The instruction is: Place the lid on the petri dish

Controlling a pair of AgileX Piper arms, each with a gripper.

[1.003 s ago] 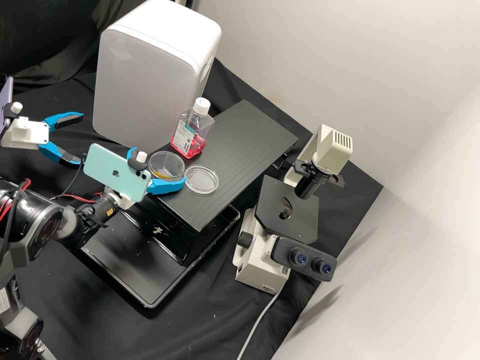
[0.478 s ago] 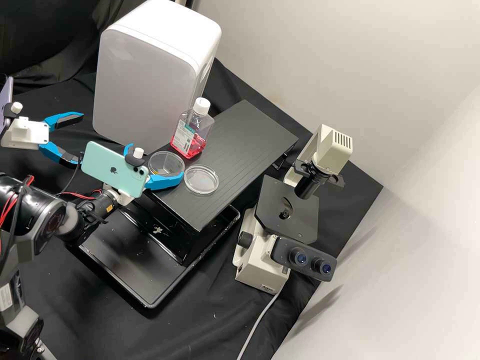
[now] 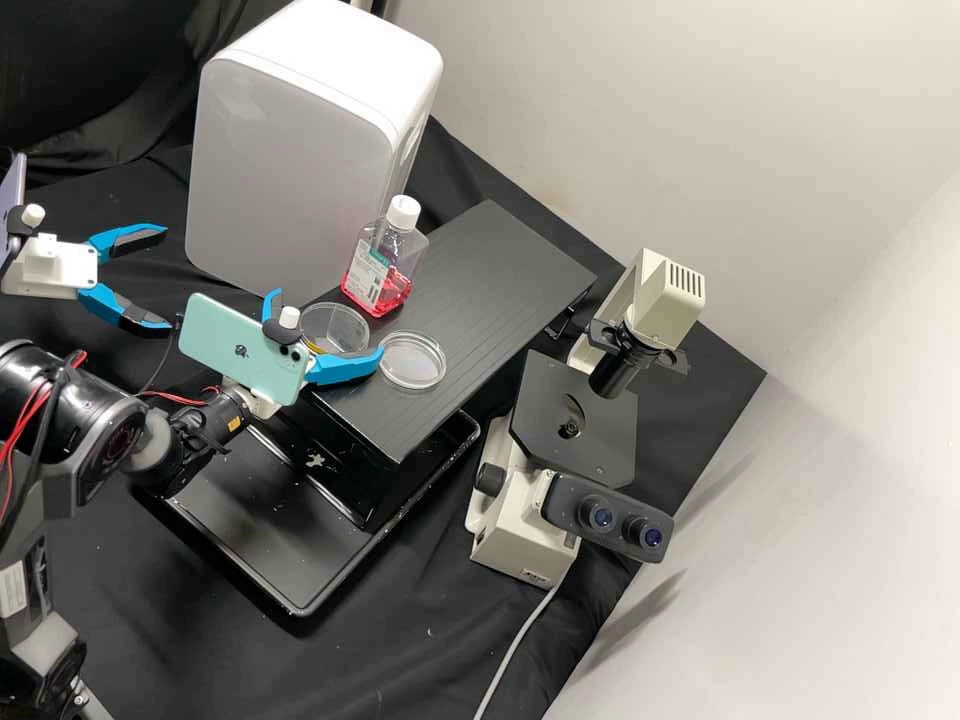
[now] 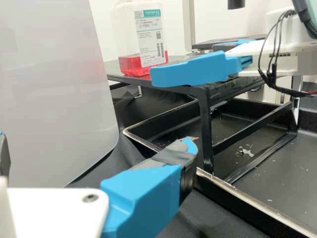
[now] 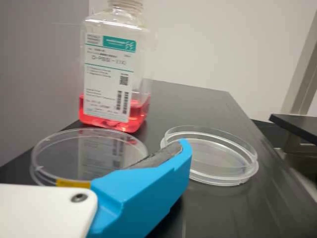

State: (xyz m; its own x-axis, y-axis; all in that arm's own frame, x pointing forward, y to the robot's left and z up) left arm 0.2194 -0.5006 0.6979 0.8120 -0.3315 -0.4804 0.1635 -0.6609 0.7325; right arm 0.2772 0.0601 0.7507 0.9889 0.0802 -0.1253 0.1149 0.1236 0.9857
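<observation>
Black shelf (image 3: 500, 270) on black-draped bench (image 3: 420, 620), white wall (image 3: 700, 120) behind, right gripper (image 3: 328, 330) spread around the lid (image 3: 335, 320) near the bottle (image 3: 380, 265), left gripper (image 3: 160, 278) parted, well away; bottle atop shelf; lid clear, flat-topped, yellow-tagged, petri dish (image 5: 210, 156) near the bottle too

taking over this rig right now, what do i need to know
Left pincer: open, empty, beside the white box.
Right pincer: open, straddling the yellow-marked dish half on the black platform; no grip yet.
Other dish half: flat on the platform next to it, apart.
Done: nothing joined.
Left: grip, lift, set lid on dish; cannot tell which half is the lid.
</observation>
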